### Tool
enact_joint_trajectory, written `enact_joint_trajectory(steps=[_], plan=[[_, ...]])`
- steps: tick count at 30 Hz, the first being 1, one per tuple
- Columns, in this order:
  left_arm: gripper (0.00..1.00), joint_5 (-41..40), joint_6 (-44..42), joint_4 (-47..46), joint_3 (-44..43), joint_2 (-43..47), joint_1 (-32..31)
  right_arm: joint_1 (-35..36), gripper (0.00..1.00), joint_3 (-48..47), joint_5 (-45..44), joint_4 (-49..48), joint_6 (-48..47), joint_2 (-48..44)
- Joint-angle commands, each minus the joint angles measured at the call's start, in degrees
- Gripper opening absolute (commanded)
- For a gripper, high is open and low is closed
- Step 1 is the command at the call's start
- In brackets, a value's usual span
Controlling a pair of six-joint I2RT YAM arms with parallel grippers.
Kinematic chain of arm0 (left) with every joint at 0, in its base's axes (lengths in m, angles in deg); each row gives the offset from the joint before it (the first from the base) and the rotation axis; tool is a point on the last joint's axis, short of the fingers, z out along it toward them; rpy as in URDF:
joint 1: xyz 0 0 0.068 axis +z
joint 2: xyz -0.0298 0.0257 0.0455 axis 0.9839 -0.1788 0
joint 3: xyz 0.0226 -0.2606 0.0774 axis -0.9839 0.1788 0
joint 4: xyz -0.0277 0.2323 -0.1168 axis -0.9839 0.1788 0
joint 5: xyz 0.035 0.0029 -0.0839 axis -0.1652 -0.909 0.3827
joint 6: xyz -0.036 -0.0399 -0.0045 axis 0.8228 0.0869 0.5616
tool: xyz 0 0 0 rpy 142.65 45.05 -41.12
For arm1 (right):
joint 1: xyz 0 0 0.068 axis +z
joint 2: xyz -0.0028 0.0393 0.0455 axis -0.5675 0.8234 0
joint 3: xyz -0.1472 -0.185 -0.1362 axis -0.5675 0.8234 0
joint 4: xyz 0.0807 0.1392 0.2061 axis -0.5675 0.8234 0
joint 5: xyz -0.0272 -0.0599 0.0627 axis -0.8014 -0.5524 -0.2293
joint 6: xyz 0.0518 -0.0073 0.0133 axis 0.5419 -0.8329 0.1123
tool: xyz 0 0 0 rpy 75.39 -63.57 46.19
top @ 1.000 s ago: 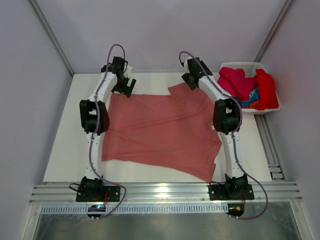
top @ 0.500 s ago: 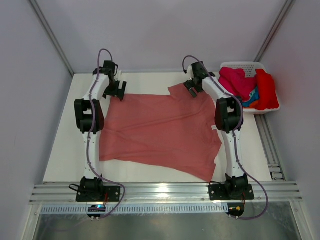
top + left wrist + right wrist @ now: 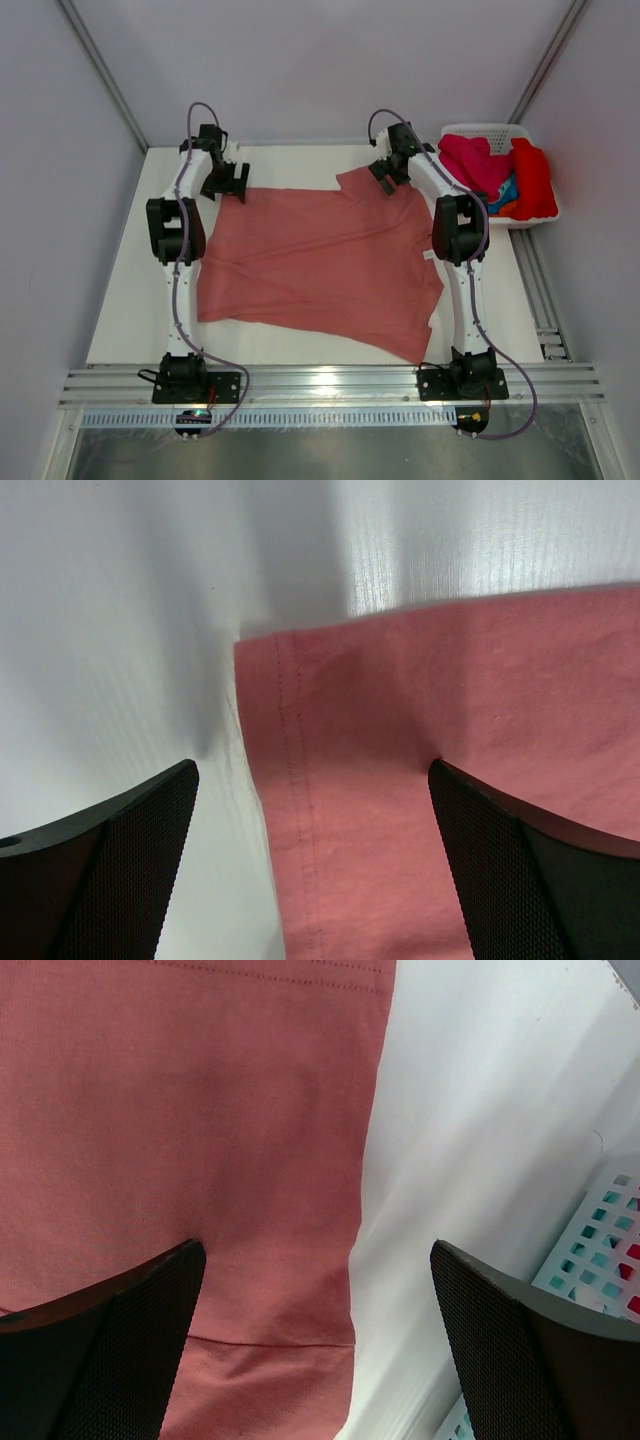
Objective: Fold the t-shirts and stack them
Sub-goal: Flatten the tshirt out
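Note:
A salmon t-shirt point(image 3: 320, 265) lies spread flat on the white table point(image 3: 300, 160). My left gripper point(image 3: 232, 186) hangs open over the shirt's far left corner. In the left wrist view that gripper point(image 3: 311, 770) straddles the hemmed side edge of the shirt point(image 3: 450, 700), with nothing between its fingers. My right gripper point(image 3: 386, 178) is open over the far right edge, beside a raised flap. In the right wrist view the gripper point(image 3: 318, 1248) spans the edge of the shirt point(image 3: 200, 1110), half over cloth, half over bare table.
A white plastic basket point(image 3: 497, 128) stands at the far right corner, holding a magenta shirt point(image 3: 470, 160), a red shirt point(image 3: 533, 180) and bits of blue and orange cloth. Its perforated wall point(image 3: 600, 1250) shows close to my right gripper. Grey walls enclose the table.
The left gripper has swung left and settled over the shirt's far left corner. The right gripper has come slightly nearer, down to the far right edge. The shirt has barely shifted.

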Motion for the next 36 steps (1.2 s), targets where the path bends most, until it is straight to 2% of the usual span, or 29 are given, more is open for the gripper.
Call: enact_joint_trajectory(steps=[1, 7, 9, 10, 11, 14, 15, 18, 20, 21, 22, 25, 36], plan=[[0.99, 3.8, -0.3, -1.0, -2.3, -1.5, 0.2, 0.3, 0.98, -0.4, 2.8, 4.7, -0.1, -0.7], [0.99, 6.2, 0.4, -0.7, -1.5, -2.0, 0.4, 0.3, 0.98, -0.8, 5.7, 5.8, -0.6, -0.4], [0.99, 6.6, 0.4, -0.6, -1.7, -2.3, 0.4, 0.3, 0.91, -1.1, 6.9, 6.6, -1.2, -0.1], [0.99, 7.0, 0.4, -0.5, -1.8, -2.4, 0.4, 0.3, 0.87, -1.2, 7.7, 7.3, -1.3, 0.0], [0.99, 7.0, 0.3, -0.5, -1.8, -2.4, 0.4, 0.3, 0.74, -1.1, 7.9, 7.7, -1.5, 0.1], [0.96, 7.9, 0.3, -0.2, -1.7, -2.3, 0.4, 0.3, 0.50, -0.6, 9.0, 8.8, -2.0, 0.0], [0.94, 8.2, 0.3, -0.2, -1.6, -2.3, 0.4, 0.3, 0.47, -0.4, 11.3, 9.3, -2.5, -0.3], [0.79, 9.9, 0.2, 0.2, -1.4, -2.2, 0.4, 0.3, 0.39, -0.2, 14.1, 10.8, -3.1, -0.3], [0.61, 10.6, 0.1, 0.5, -1.4, -2.1, 0.4, 0.3, 0.29, -0.2, 14.9, 11.5, -3.4, -0.2], [0.52, 10.6, 0.0, 0.5, -1.3, -2.1, 0.4, 0.3, 0.13, -0.2, 14.9, 11.6, -3.5, -0.1], [0.30, 10.6, 0.0, 0.5, -1.3, -2.1, 0.4, 0.3, 0.04, 0.0, 14.8, 11.6, -3.5, -0.2], [0.00, 10.9, -0.3, 0.6, -1.4, -2.1, 0.4, 0.3, 0.03, 0.1, 14.6, 11.4, -3.8, -0.4], [0.00, 10.7, -0.2, 0.5, -7.1, -0.6, 0.7, 0.3, 0.03, -4.3, 10.3, 6.7, -3.5, -3.8]])
